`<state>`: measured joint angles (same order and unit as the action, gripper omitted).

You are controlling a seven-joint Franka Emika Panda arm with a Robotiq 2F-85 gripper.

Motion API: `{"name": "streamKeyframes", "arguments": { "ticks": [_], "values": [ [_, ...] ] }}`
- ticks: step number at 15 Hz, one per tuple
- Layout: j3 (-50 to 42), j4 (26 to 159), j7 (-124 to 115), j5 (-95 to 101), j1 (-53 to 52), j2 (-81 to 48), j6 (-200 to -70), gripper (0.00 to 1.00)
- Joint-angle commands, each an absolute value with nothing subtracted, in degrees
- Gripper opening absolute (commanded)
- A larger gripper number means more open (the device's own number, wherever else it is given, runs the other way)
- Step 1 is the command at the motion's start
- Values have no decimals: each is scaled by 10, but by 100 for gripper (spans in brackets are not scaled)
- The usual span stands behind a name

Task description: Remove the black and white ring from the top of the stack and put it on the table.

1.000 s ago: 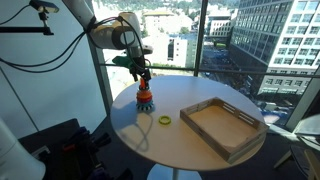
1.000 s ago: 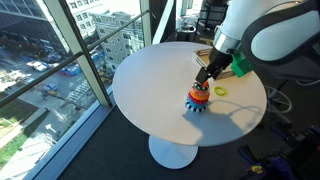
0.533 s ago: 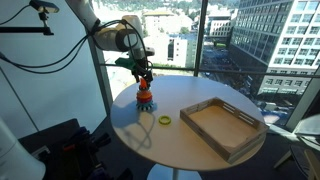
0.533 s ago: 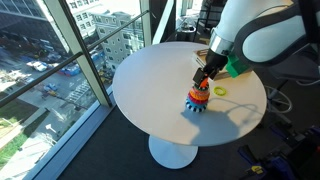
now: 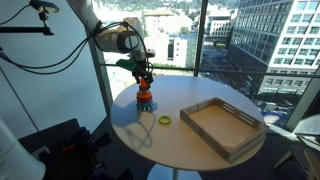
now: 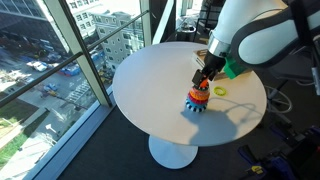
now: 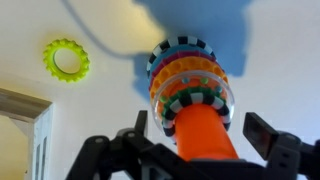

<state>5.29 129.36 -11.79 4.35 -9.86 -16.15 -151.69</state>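
The stack point(image 5: 146, 97) point(image 6: 198, 100) stands on the round white table point(image 5: 185, 152) point(image 6: 150, 80). In the wrist view an orange peg point(image 7: 198, 135) rises from it. The black and white ring point(image 7: 190, 100) sits around the peg as the highest ring, over orange and dark rings. My gripper point(image 7: 200, 140) hovers right over the stack in both exterior views point(image 5: 146, 78) point(image 6: 203, 76). It is open, with one finger on each side of the peg, apart from it and holding nothing.
A yellow-green ring point(image 5: 165, 120) point(image 6: 219, 89) point(image 7: 66, 60) lies flat on the table beside the stack. A rectangular wooden tray point(image 5: 226, 128) point(image 7: 22, 125) stands further along the table. Windows stand close to the table.
The arm has shifted slightly over the stack. The gripper stays open and the rings have not moved.
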Motion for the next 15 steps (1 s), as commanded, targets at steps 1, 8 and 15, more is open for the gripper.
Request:
{"name": "streamKeyframes", "arguments": {
  "ticks": [1,8,15],
  "values": [
    [45,1275,-130,53,-108,-170,-1501,72],
    [47,1279,-127,45,-107,-162,-1498,41],
    [52,1294,-129,38,-106,-127,-1494,41]
  ]
}}
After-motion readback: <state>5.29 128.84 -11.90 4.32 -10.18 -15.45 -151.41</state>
